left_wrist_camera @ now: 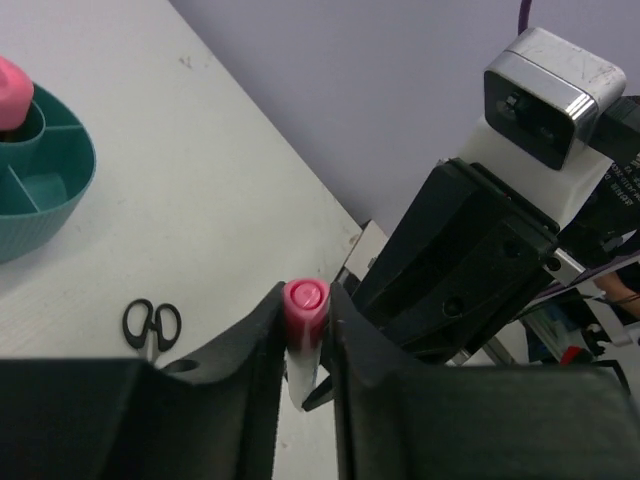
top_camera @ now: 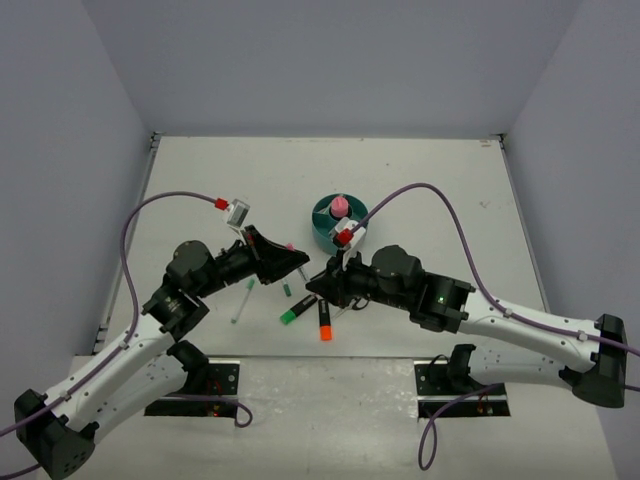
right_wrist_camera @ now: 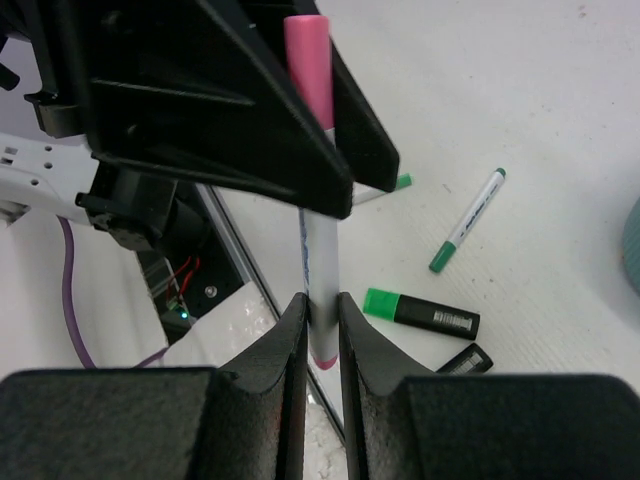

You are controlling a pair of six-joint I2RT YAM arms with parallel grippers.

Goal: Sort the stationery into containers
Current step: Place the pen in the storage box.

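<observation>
Now we angle both arms inward, meeting mid-table; left gripper [left_wrist_camera: 305, 322] and right gripper [right_wrist_camera: 321, 315] both apparently clamp the pink-capped pen [right_wrist_camera: 322, 250], open table [top_camera: 250, 170] beyond.

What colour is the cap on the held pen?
Pink, on a white pen; the cap shows best in the right wrist view.

A white table [top_camera: 430, 180] (matte, evenly lit) sits boxed in by plain, pale lavender-grey walls [top_camera: 330, 60] at the back and both sides.
</observation>
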